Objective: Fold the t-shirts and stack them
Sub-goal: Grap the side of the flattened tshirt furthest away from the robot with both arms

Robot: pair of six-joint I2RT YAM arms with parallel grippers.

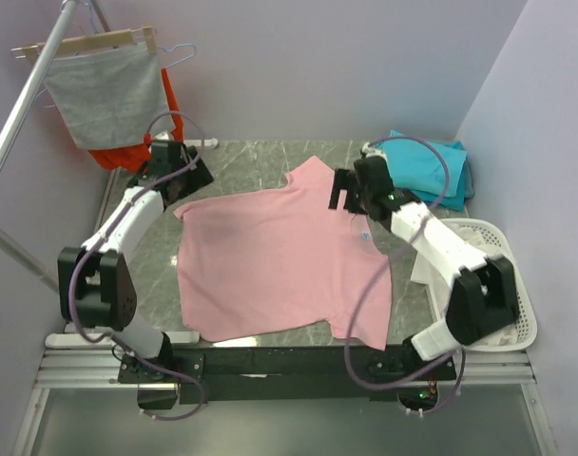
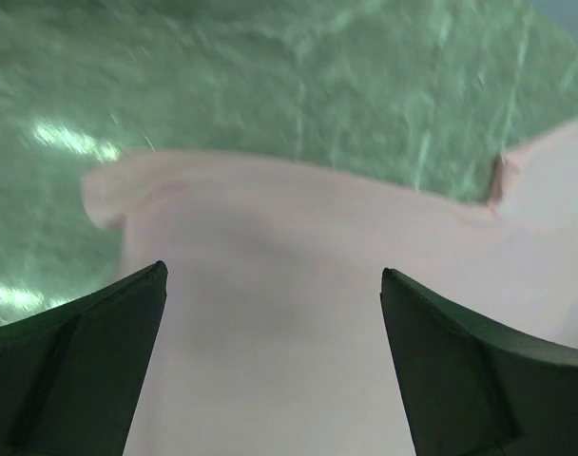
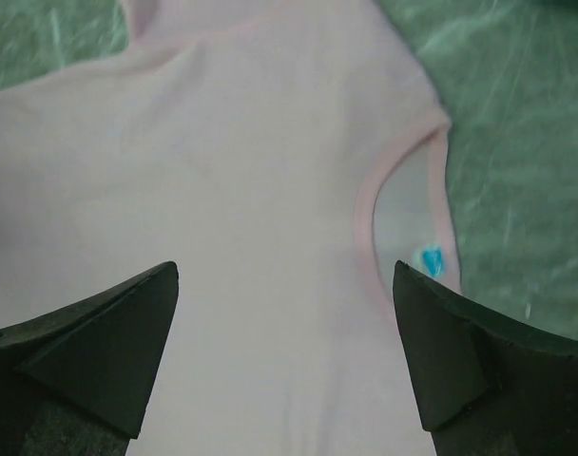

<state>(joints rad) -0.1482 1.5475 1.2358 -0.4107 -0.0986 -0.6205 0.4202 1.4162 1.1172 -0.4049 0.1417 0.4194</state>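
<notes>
Nearest the arm bases, the pink t-shirt (image 1: 279, 256) lay spread open on the marble table (image 1: 251, 157) — no fold in it that I could see. A white basket (image 1: 525, 309) sat just beside its right edge. Farther out, the left gripper (image 2: 270, 275) hovered over the shirt's far-left corner, jaws wide apart with nothing between them. The right gripper (image 3: 284, 271) hung above the shirt's far-right part, equally wide and empty. A small blue mark (image 3: 432, 258) showed inside a curved hemmed opening just beside it; neckline or armhole, I could not tell. Beyond the shirt's far-right corner lay the teal t-shirts (image 1: 432, 169), already folded and stacked, though I could not count them. I judged the job partly done — the pink shirt had all its folds ahead, then the move onto that stack. Past the shirt's far-left corner hung a grey cloth (image 1: 104, 95) and an orange-red garment (image 1: 127, 157), neither part of my work.
</notes>
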